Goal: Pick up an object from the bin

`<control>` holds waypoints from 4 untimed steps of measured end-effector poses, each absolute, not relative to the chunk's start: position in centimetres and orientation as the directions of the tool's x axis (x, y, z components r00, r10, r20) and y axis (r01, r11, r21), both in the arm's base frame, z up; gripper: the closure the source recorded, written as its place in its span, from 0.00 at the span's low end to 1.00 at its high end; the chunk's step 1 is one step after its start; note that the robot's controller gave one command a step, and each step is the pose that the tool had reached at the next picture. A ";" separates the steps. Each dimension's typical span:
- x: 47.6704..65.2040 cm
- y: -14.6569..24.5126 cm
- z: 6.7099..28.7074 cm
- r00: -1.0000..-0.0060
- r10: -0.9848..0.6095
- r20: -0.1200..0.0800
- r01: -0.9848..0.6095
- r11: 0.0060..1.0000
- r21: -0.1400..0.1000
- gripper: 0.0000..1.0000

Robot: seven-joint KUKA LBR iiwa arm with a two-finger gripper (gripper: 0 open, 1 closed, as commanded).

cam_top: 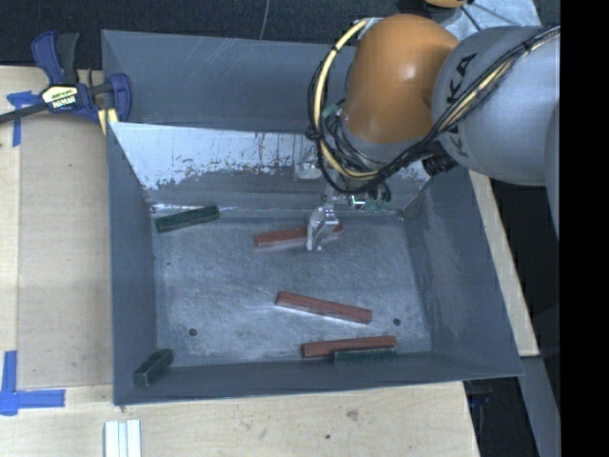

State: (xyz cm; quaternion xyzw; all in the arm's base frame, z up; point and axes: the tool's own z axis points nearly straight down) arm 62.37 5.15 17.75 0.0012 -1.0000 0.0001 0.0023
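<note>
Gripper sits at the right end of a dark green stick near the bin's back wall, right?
No. The camera view shows the gripper at the right end of a reddish-brown stick, not a dark green one, near the bin back wall. A dark green stick lies farther left, apart.

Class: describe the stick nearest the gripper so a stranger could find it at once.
In the grey bin, look near the far wall, where the gripper hangs. Left of it lies a reddish-brown stick. The other two brown sticks lie nearer the front, and the stick farther left is dark green.
</note>
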 end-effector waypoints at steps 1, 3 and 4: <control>62.6 5.1 18.2 -1.000 -0.001 -0.004 -0.001 1.000 0.001 0.00; 62.9 5.2 8.0 -1.000 0.006 -0.012 0.006 1.000 0.002 1.00; 62.8 4.0 23.5 -1.000 -0.024 -0.006 -0.024 1.000 0.000 1.00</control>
